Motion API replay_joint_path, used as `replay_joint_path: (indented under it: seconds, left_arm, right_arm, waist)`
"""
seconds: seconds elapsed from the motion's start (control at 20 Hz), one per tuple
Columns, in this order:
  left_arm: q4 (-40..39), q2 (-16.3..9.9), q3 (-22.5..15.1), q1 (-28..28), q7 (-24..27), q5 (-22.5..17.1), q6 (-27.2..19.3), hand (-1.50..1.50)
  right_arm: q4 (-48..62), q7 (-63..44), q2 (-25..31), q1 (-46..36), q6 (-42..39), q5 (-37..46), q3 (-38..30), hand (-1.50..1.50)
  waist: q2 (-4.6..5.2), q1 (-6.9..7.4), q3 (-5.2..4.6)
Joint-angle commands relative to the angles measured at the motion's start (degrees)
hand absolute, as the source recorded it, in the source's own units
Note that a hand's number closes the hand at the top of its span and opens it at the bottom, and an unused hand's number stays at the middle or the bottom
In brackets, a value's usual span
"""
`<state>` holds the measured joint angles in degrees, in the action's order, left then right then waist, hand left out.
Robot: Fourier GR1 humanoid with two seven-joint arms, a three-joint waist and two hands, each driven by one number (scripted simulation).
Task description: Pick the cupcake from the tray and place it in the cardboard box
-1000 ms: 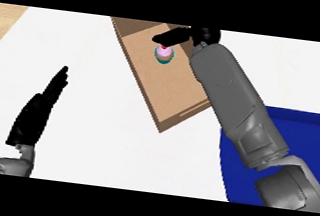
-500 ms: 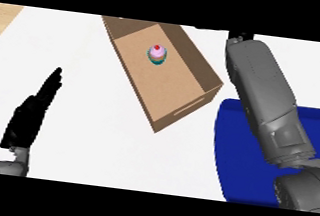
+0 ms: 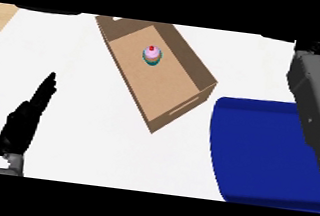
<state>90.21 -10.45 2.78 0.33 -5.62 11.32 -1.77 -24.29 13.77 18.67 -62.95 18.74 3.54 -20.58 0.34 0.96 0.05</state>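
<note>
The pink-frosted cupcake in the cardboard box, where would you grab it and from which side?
Grip the small pink-frosted cupcake with the teal wrapper by its wrapper base, below the frosting, coming straight down from above. It stands upright near the middle of the open brown cardboard box, whose raised walls block a low sideways approach.

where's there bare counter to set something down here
The widest bare patch of white counter lies between the left hand and the blue tray, below the cardboard box. A smaller strip lies left of the box. Inside the box, floor is free below the cupcake. It is tight between box and tray.
</note>
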Motion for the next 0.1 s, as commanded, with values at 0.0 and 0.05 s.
replay_joint_path:
  seconds: [0.0, 0.05]
  left_arm:
    - [-0.03, -0.11, 0.68, -2.42, -1.74, -0.3, 0.28, 0.0]
    - [3.74, -0.93, 0.57, 1.08, -2.85, -0.05, 0.55, 0.0]
  right_arm:
    - [1.99, 4.01, 4.42, 1.97, -5.31, -1.65, -1.73, -1.5]
    - [-1.58, 2.16, 7.85, 5.5, -11.0, -1.79, -0.74, -1.5]
  waist:
    - [0.16, 0.26, 0.0]
    - [-0.41, -0.74, 0.0]
